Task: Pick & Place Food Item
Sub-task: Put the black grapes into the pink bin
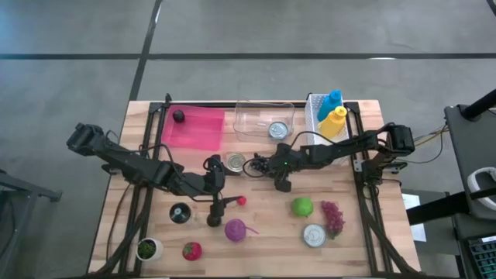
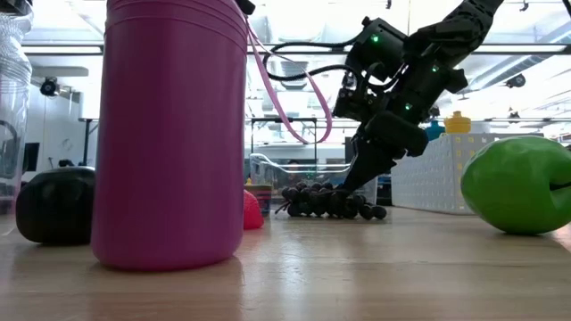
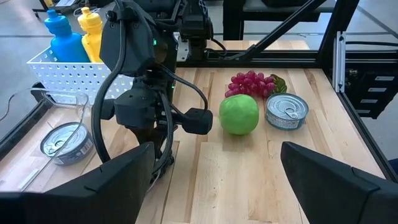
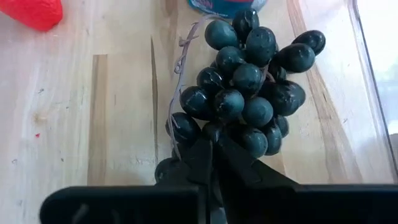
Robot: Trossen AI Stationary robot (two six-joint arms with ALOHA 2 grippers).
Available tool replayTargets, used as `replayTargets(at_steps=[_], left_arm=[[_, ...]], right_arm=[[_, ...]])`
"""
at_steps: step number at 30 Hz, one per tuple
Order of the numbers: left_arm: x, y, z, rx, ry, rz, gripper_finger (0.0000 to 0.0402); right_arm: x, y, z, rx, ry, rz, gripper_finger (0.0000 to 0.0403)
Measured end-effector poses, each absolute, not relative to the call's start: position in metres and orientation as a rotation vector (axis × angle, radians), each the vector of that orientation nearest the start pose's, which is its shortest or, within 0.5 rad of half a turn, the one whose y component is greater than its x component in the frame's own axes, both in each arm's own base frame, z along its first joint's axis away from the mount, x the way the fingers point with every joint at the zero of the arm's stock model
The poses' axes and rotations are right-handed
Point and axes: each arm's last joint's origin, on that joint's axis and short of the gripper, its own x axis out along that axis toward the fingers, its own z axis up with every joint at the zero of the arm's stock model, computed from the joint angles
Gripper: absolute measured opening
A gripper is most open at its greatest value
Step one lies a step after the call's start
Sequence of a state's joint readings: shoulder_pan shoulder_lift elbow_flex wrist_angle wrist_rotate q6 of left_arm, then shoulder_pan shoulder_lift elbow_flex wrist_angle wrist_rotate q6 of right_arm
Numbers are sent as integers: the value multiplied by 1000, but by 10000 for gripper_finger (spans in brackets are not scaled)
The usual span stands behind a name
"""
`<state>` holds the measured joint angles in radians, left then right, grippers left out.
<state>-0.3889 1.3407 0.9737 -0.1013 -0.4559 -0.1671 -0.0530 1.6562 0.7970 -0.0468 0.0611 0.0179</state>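
A bunch of dark grapes (image 4: 249, 99) lies on the wooden table (image 1: 256, 256) near its middle, also seen in the high view (image 1: 260, 163) and the low view (image 2: 326, 202). My right gripper (image 4: 211, 158) comes from the table's right and slants down, shut at the bunch's end nearest it (image 1: 277, 172). My left gripper (image 3: 211, 180) hangs open above the table left of centre (image 1: 215, 184) with nothing between its fingers, facing the right arm. My right gripper has its shut fingertips (image 4: 202, 152) pushed in among the grapes at the bunch's right end (image 4: 214, 134). The fingers slant down from the table's right. The grapes hide what lies between the tips. The bunch rests on the table (image 2: 357, 212).
A clear tub (image 1: 263, 116) with a can, a white basket (image 1: 319, 124) with blue and yellow bottles, and a pink mat (image 1: 198, 132) stand at the back. A can (image 1: 235, 161) sits beside the bunch. A green apple (image 1: 302, 206), red grapes (image 1: 333, 217) and other food lie near the front.
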Motion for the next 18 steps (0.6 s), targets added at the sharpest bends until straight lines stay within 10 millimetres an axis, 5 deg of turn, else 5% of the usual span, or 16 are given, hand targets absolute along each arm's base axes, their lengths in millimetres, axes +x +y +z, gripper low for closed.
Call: replayTargets(at_steps=[18], left_arm=[[276, -99, 286, 42, 425, 99, 357]], right_arm=[[276, -1, 243, -94, 607, -43, 9]])
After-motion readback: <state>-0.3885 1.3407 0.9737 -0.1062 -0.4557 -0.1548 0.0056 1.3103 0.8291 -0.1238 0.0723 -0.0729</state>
